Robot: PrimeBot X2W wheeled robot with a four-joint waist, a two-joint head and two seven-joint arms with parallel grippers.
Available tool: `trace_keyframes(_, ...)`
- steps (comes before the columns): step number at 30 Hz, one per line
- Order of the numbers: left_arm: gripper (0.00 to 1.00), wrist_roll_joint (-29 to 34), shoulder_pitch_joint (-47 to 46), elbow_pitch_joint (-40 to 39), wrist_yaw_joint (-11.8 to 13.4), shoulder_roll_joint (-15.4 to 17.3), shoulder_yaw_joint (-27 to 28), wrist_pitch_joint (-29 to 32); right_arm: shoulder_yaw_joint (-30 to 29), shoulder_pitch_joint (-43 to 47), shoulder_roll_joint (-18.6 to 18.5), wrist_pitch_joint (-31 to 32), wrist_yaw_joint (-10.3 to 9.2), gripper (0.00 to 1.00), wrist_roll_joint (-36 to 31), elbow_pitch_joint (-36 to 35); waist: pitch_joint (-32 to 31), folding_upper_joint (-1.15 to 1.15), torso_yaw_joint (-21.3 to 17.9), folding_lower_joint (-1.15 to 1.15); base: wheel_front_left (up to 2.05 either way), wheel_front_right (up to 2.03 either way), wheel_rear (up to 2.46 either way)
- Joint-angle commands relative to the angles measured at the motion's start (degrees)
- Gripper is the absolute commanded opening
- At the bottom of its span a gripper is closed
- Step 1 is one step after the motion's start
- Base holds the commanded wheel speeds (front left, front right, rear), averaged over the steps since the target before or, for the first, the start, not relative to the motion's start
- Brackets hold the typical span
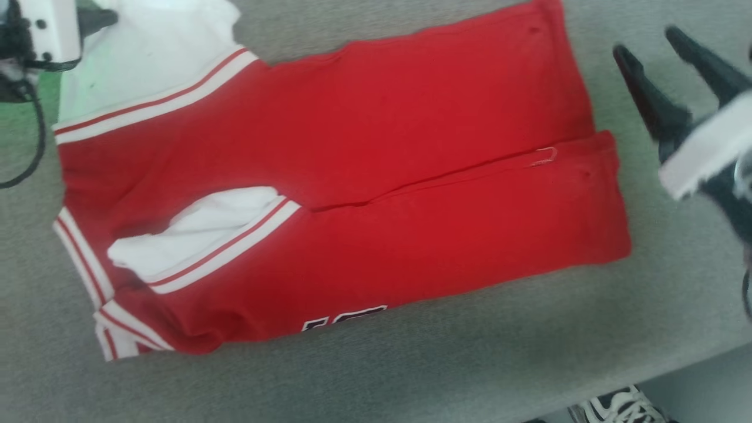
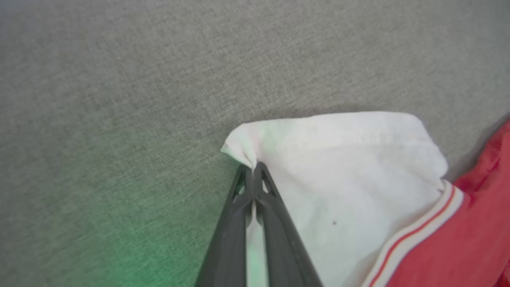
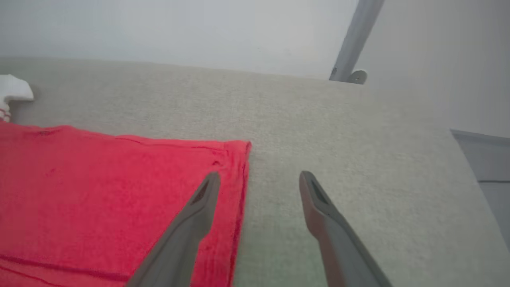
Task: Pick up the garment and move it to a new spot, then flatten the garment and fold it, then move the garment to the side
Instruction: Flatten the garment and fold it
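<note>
The red jersey (image 1: 352,176) lies folded lengthwise across the middle of the head view. Its white-and-red striped trim is at the left end and its plain hem at the right, and a sliver of black, white-edged lettering shows along its lower edge. It rests on the grey cloth-covered worktop (image 1: 411,376). The worktop is bare in a strip along the top of the frame, a wide band below the jersey and the space right of the hem. The worktop's edge cuts across the lower right corner, with a black-and-white shoe (image 1: 623,405) beyond it. A dark cable (image 1: 35,147) loops down the left edge, close to the trim. In the left wrist view, the left tool (image 2: 252,169) is pinched tight on a corner of the jersey's white inner fabric, which puckers at the tips; bare worktop lies above and left of the pinch. The right tool (image 1: 649,46) hangs at the upper right of the head view, fingers spread wide, gripping nothing, apart from the hem. In the right wrist view one finger overlaps the hem's corner and the other is over bare worktop. A grey pole (image 3: 354,40) rises past the far edge at the upper right.
</note>
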Motion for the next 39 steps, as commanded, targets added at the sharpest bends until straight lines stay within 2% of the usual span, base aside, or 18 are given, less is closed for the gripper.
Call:
trace_keyframes(1,0.0,-0.24,1.08,-0.18,-0.36,-0.91,-0.88,0.1,1.19,-2.8,-0.55,2.07,0.01,1.0,1.24,1.15,0.58,0.0,1.29,0.0,0.0,0.0,0.0)
trace_keyframes(4,0.0,-0.34,1.16,-1.28,-0.51,-2.38,-1.22,-0.89,4.51,-9.62,-2.78,8.78,0.01,1.0,3.49,5.93,1.08,0.0,3.35,0.0,0.0,0.0,0.0)
trace_keyframes(9,0.0,-0.8,1.26,-4.62,-0.46,-3.85,-2.37,-1.98,8.0,-18.47,-4.21,17.18,0.01,1.0,6.81,15.11,2.28,0.0,6.55,0.0,0.0,0.0,0.0)
trace_keyframes(16,0.0,-1.24,1.31,-7.72,-0.46,-4.19,-3.92,-3.5,14.08,-23.24,-5.3,25.39,0.02,1.0,10.71,21.86,3.2,0.0,8.7,0.0,0.0,0.0,0.0)
trace_keyframes(17,0.0,-1.47,1.3,-8.04,-0.46,-4.25,-4.04,-3.94,14.72,-23.36,-5.26,25.53,0.01,0.91,10.99,22.38,3.25,0.0,8.85,0.0,0.0,0.0,0.0)
trace_keyframes(19,0.0,-1.76,1.45,-8.55,-0.46,-4.44,-4.22,-4.72,15.66,-23.74,-5.57,24.97,0.01,0.24,11.58,23.31,3.19,0.0,9.11,0.0,0.0,0.0,0.0)
trace_keyframes(20,0.0,-1.56,1.62,-9.3,-0.46,-4.58,-4.37,-5.96,16.43,-23.82,-6.0,24.38,0.01,0.0,12.09,23.97,2.82,0.0,9.45,0.0,0.0,0.0,0.0)
trace_keyframes(25,0.0,-3.76,1.88,-12.25,-0.47,-4.74,-2.69,-11.97,16.45,-23.19,-8.55,19.8,-0.02,0.0,13.52,22.69,-0.35,0.0,10.95,0.0,0.0,0.0,0.0)
trace_keyframes(30,0.0,-6.71,5.76,-19.44,-0.48,-2.88,-1.74,-17.99,16.98,-18.81,-11.92,16.62,-0.01,0.0,15.55,18.65,-5.94,0.0,12.84,0.0,0.0,0.0,0.0)
trace_keyframes(34,0.0,-8.85,11.02,-27.72,-0.47,1.07,-1.69,-22.57,16.51,-12.86,-15.67,15.68,0.0,0.0,17.49,13.8,-10.15,0.0,14.14,0.0,0.0,0.0,0.0)
trace_keyframes(39,0.0,-9.25,19.47,-39.32,-0.47,8.11,-2.56,-28.92,14.08,-3.19,-20.07,14.76,0.01,0.0,19.81,7.45,-13.1,0.0,15.28,0.0,0.0,0.0,0.0)
